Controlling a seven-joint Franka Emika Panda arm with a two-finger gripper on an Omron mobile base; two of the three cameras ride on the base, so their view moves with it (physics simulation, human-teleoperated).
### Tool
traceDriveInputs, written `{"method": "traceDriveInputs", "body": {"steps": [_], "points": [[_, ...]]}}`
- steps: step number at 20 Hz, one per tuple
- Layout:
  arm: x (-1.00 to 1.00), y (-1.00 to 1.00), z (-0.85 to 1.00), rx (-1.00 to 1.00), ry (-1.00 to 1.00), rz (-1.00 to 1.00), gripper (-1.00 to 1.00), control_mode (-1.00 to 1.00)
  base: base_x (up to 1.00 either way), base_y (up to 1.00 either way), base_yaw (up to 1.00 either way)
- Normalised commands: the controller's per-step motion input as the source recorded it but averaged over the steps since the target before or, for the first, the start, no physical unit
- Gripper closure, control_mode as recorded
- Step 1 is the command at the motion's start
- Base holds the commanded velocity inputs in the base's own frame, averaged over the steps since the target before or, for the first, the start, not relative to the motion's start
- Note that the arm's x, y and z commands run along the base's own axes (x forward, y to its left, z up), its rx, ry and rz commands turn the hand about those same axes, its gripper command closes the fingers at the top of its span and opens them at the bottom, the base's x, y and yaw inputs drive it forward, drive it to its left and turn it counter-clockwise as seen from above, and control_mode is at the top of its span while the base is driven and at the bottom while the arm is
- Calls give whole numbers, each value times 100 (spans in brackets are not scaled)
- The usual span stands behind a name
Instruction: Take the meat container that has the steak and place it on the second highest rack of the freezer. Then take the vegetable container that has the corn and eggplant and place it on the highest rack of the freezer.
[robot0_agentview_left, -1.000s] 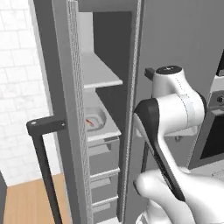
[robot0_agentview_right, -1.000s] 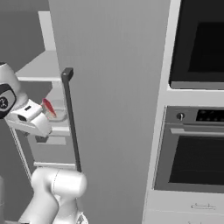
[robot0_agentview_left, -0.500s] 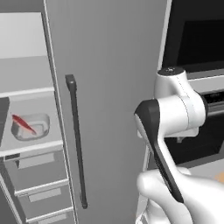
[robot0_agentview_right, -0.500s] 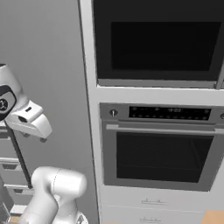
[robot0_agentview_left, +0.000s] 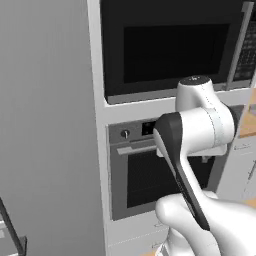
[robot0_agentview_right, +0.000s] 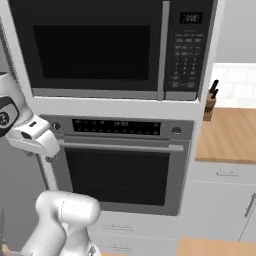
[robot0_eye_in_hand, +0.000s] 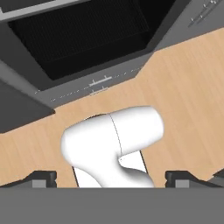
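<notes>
The freezer (robot0_agentview_left: 45, 125) shows as a flat dark grey door along the left of the left base view, with a bit of its black bar handle (robot0_agentview_left: 12, 232) at the bottom corner. The meat container, steak, vegetable container, corn and eggplant are out of view. My gripper (robot0_eye_in_hand: 111, 179) is open and empty, its two dark tips wide apart at the bottom of the hand view, which looks down at the floor. In the right base view the white hand (robot0_agentview_right: 35, 137) hangs in front of the oven's left edge.
A black microwave (robot0_agentview_right: 95, 50) sits above a built-in wall oven (robot0_agentview_right: 120, 170) straight ahead. To the right is a wooden counter (robot0_agentview_right: 230, 135) with a knife block (robot0_agentview_right: 210, 102) and grey cupboards below. The floor (robot0_eye_in_hand: 183, 87) is light wood.
The whole scene has slid left as the base views swung right, from the open freezer with the steak tray on its shelf to the oven stack. The jaws stayed wide apart.
</notes>
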Motion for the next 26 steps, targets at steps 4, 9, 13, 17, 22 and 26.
{"method": "traceDriveInputs", "body": {"steps": [4, 9, 13, 17, 22, 26], "points": [[0, 0, 0, 0, 0, 0, -100, 100, 0, -100, 4], [0, 0, 0, 0, 0, 0, -100, 100, 2, -100, 4], [0, 0, 0, 0, 0, 0, -100, 100, 11, -100, 5], [0, 0, 0, 0, 0, 0, -100, 100, 24, -100, 7], [0, 0, 0, 0, 0, 0, -100, 100, 45, -100, 14], [0, 0, 0, 0, 0, 0, -100, 100, 57, -100, 17]]}}
